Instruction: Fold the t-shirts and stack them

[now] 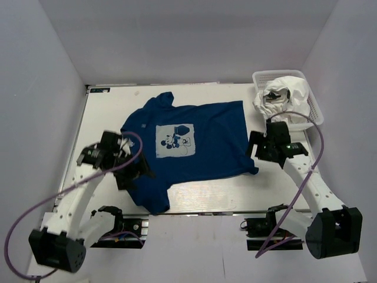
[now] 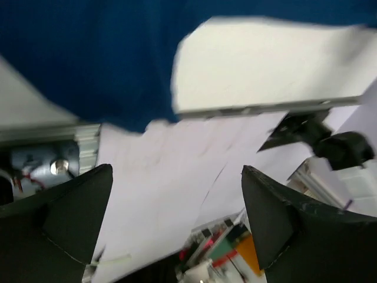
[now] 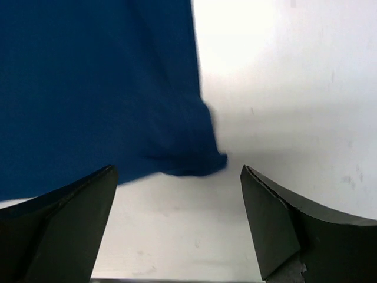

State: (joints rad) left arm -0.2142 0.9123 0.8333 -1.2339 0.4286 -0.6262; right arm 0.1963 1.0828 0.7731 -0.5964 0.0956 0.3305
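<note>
Lying shoulders-left, hem-right, the navy t-shirt (image 1: pixel 203 138) has left end effector (image 1: pixel 131 168) over near sleeve, right end effector (image 1: pixel 259 150) beside near hem corner; both gaping, empty.

t-shirt (image 1: pixel 206 127) on table (image 1: pixel 224 196) | second t-shirt (image 1: pixel 288 91) in basket (image 1: pixel 278 73), far-right corner

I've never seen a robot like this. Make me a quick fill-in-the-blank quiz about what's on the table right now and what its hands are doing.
1. The navy t-shirt lies spread on the table with its mouse print facing ____.
2. The white shirt sits bunched in the ____ at the table's far right corner.
3. The left hand and the right hand are both ____, holding nothing.

Missing words: up; basket; open.
</note>
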